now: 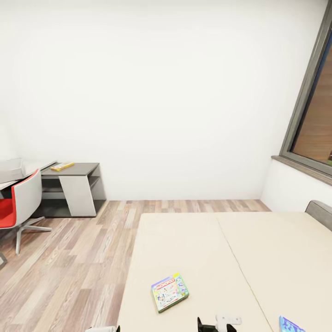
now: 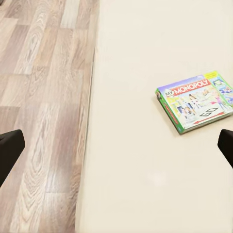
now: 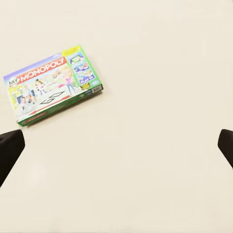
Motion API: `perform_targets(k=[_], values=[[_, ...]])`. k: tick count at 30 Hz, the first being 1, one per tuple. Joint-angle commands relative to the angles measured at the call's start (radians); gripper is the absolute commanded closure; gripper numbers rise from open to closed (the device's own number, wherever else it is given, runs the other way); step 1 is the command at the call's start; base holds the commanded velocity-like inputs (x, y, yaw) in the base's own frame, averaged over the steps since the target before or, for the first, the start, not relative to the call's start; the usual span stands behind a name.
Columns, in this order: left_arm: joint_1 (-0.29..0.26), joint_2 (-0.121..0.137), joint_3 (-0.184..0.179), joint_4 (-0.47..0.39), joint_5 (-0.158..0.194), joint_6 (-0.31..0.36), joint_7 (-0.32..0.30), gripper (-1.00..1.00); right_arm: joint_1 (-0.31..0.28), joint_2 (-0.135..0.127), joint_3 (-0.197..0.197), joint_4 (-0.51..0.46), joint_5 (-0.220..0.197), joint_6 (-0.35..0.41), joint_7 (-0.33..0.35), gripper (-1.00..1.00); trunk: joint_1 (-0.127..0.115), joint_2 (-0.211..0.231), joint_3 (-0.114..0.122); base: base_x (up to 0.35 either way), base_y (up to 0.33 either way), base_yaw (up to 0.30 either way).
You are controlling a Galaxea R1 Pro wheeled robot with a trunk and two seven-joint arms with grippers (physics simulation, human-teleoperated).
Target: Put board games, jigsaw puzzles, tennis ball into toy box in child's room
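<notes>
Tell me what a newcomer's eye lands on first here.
First, the colourful Monopoly board game lying flat on the cream bed, with both open grippers, left and right, above the mattress. Next, the red chair at far left beside the table, where a yellow box lies.

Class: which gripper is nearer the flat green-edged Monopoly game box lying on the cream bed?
Right, seemingly. The right gripper hangs over the bed beside the Monopoly game box; the left gripper hangs farther off, by the bed's floor-side edge.
</notes>
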Motion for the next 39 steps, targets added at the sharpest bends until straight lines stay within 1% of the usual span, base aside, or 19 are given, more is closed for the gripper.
perform_targets(k=[1, 7, 18, 39], values=[[0.0, 0.0, -0.001, -0.002, 0.008, 0.002, 0.003, -1.0, 0.0, -0.001, 0.007, 0.001, -0.008, 0.002, -0.007, -1.0, 0.0, -0.001, -0.001, 0.0, -0.08, 0.008], [0.0, 0.0, -0.001, -0.002, 0.008, 0.002, 0.003, -1.0, 0.0, -0.001, 0.021, 0.01, -0.007, -0.004, -0.008, -1.0, 0.0, -0.001, -0.001, 0.0, -0.092, 0.003], [0.0, 0.0, -0.001, -0.002, 0.008, 0.002, 0.003, -1.0, 0.0, -0.001, 0.024, 0.011, -0.008, -0.007, -0.009, -1.0, 0.0, -0.001, -0.001, 0.0, -0.112, 0.0], [0.0, 0.0, -0.001, -0.001, 0.007, 0.002, 0.004, -1.0, 0.0, -0.001, 0.023, 0.011, -0.009, -0.007, -0.009, -1.0, 0.0, -0.001, -0.001, 0.0, -0.245, 0.0]])
